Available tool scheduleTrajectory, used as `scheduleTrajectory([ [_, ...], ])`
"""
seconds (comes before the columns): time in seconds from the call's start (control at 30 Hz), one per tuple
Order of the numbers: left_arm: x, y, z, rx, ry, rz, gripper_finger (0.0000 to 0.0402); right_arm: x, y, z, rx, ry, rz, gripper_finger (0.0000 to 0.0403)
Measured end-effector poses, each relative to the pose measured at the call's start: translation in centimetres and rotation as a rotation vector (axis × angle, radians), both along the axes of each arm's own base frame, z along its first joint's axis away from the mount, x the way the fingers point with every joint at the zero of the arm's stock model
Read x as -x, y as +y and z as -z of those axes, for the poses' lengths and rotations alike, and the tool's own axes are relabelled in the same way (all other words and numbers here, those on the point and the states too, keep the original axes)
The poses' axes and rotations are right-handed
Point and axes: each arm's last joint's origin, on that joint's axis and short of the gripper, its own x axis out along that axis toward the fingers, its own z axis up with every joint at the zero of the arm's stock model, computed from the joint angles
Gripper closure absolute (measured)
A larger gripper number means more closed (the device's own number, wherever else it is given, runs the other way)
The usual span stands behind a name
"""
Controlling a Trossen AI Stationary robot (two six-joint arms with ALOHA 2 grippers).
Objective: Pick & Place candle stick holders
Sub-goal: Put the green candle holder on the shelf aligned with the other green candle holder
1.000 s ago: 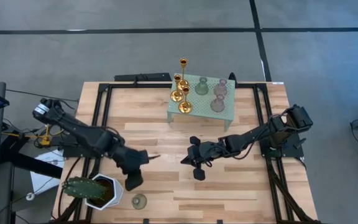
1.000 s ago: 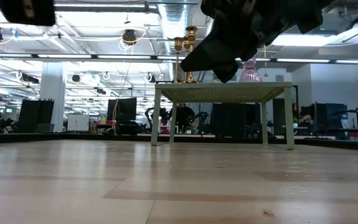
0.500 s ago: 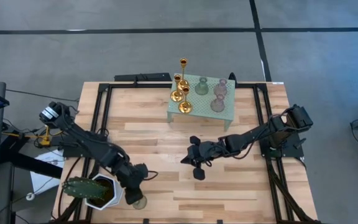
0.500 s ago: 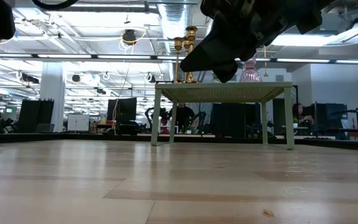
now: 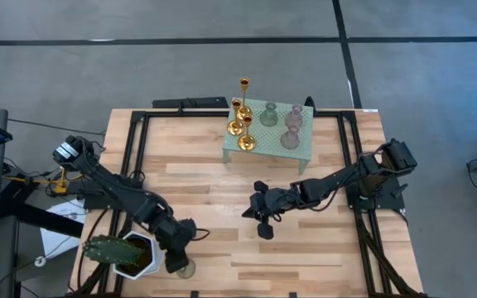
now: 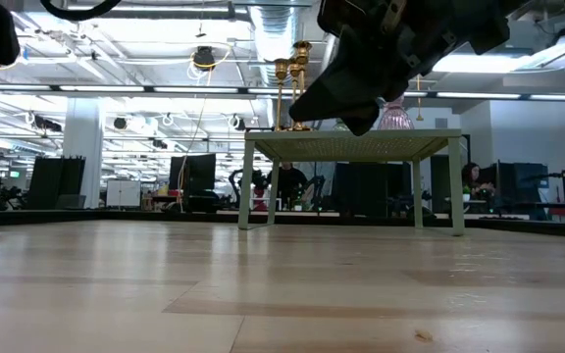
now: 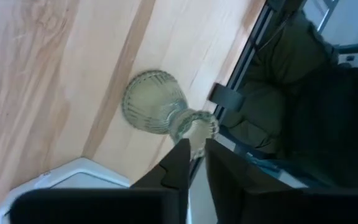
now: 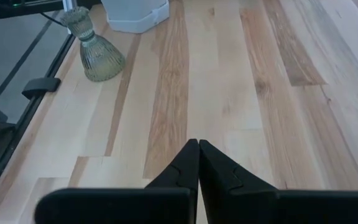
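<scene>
Left gripper (image 5: 180, 263) was low at the table's (image 5: 321, 257) near edge, just beside the white pot (image 5: 142, 258) with its cactus (image 5: 106, 250). Its fingers (image 7: 178, 163) stood a narrow gap apart, tips at the neck of a pale green holder (image 7: 156, 111); whether they touched it could not be told. That holder was ribbed, glassy, bell-shaped, wide at the base, narrowing to a short neck with a flared rim, upright on the wood next to the pot.

Toward mid-table, on the mint stand (image 5: 303, 152) at the far edge: three shiny gold holders (image 5: 242, 116), one tall and thin-stemmed, two short; then one more pale green bell (image 5: 268, 115); then two pinkish bells (image 5: 291, 127).

Right gripper (image 5: 260, 214) hung above mid-table, well apart from the stand, fingers (image 8: 188, 163) pressed together, holding nothing.
</scene>
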Motion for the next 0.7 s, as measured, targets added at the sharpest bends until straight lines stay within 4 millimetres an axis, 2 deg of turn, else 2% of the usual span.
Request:
scheduleTrajectory([
  [0.3, 0.2, 0.0, 0.2, -0.061, -0.024, 0.013, 0.0259, 0.0, 0.0, 0.0, 0.002, 0.003, 0.0, 0.0403],
  [0.4, 0.3, 0.1, 1.1, -0.094, -0.028, 0.016, 0.0235, 0.0, 0.0, 0.0, 0.002, 0.003, -0.001, 0.0403],
  [0.6, 0.6, 0.2, 4.0, -0.048, 0.025, 0.02, 0.0224, 0.0, 0.0, 0.0, 0.002, 0.003, -0.001, 0.0403],
  [0.7, 0.3, -0.1, 4.4, -0.003, -0.022, 0.013, 0.0231, 0.0, 0.0, 0.0, 0.002, 0.003, -0.001, 0.0403],
])
